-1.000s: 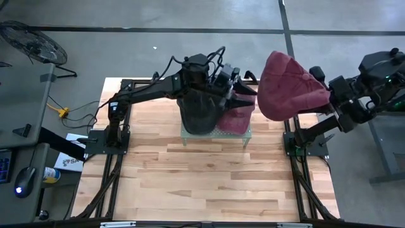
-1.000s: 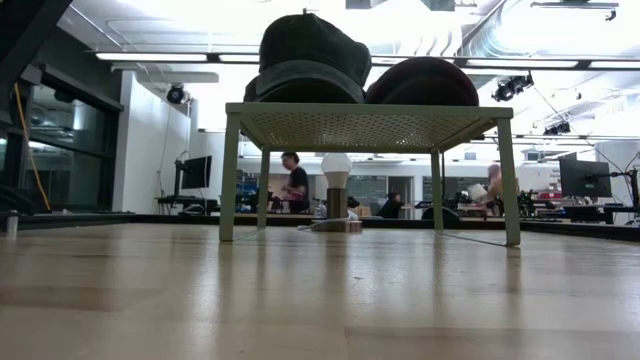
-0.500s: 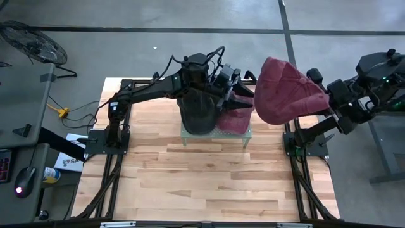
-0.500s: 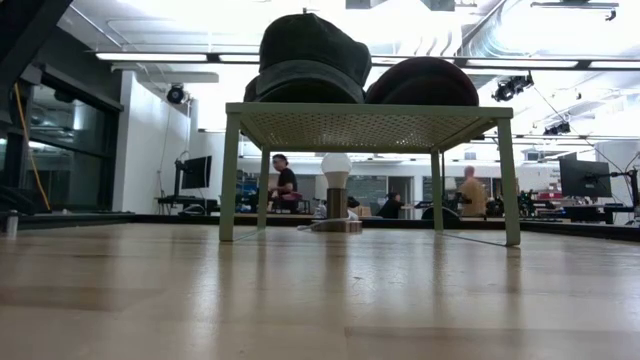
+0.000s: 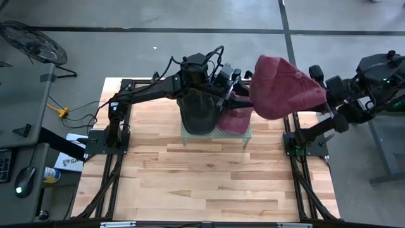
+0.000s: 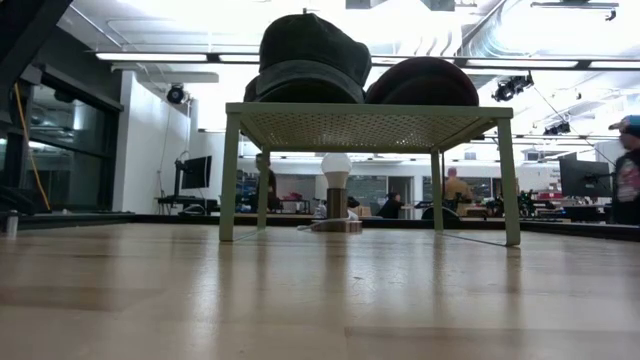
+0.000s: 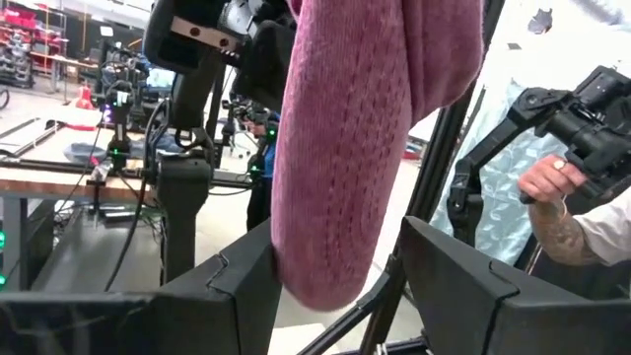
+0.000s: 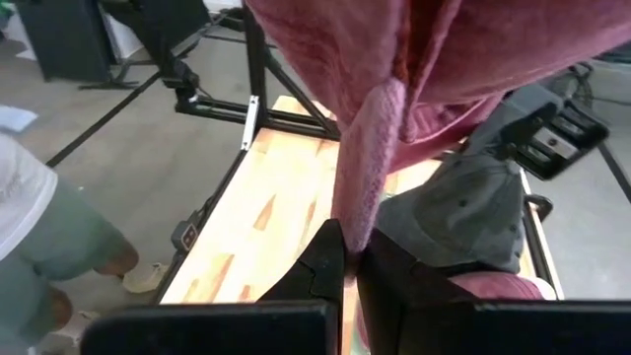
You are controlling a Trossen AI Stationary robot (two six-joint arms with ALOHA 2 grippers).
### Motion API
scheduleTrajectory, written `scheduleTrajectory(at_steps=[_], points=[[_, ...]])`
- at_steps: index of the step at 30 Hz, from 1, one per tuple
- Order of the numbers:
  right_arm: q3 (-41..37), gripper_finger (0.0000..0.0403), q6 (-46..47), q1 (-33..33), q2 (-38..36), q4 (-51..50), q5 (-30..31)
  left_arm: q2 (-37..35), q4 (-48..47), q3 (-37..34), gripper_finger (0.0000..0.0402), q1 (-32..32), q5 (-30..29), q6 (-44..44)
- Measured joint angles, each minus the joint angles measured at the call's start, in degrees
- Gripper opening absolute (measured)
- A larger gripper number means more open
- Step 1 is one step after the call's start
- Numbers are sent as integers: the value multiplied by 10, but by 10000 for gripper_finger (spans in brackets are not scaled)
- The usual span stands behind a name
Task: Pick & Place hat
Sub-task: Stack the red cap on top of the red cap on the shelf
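Observation:
A pink knit hat (image 5: 283, 87) hangs in the air past the right end of a green mesh rack (image 5: 247, 135), with my right gripper (image 8: 352, 258) shut on it. On the rack rest a dark grey hat (image 5: 199, 114) and a maroon hat (image 5: 237, 120); the low view shows both, dark hat (image 6: 305, 55) and maroon hat (image 6: 420, 80), on the rack's top (image 6: 360, 125). My left gripper (image 7: 340, 296) is up over the rack and open. Its fingers stand on either side of the pink hat's free end (image 7: 330, 247). My right gripper pinches a raised fold of the pink hat's knit (image 8: 361, 212) between its two fingers. It comes from the table's right side, slanting a little down. The hat spreads out beyond the fingertips and is lifted clear of rack and table.
The rack stands at the far middle of the wooden table (image 5: 202, 183). A person's hand (image 7: 554, 179) shows beyond the table in the left wrist view. Another person stands by the table in the right wrist view (image 8: 39, 227). People move in the room behind (image 6: 628, 170).
The pink hat in my right gripper has swung toward the table's left, and its free end now lies closer to my left gripper above the rack. Both hats on the rack have stayed put.

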Motion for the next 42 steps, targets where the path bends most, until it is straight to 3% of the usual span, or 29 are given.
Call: scheduleTrajectory(at_steps=[5, 8, 13, 18, 29, 32, 42], points=[[0, 11, 20, 0, 0, -5, 18, 0, 1, 0, 193, 0, -2, -2], [0, 9, 25, 0, 0, -9, 21, 0, 0, 0, 171, 0, -3, -2], [0, 8, 29, 0, 0, -11, 23, 0, 0, 0, 94, 0, 0, -2], [1, 36, 47, -1, -4, -18, 51, 0, 7, 0, 13, -1, 18, 0], [-1, 60, 126, -1, -27, -36, 108, 0, -11, 0, 9, 0, -8, 15], [-1, 61, 143, -1, -40, -35, 136, 0, -42, 0, 7, 0, -3, 38], [0, 61, 149, -1, -65, -34, 137, -3, -160, -1, 7, -8, -4, 89]])
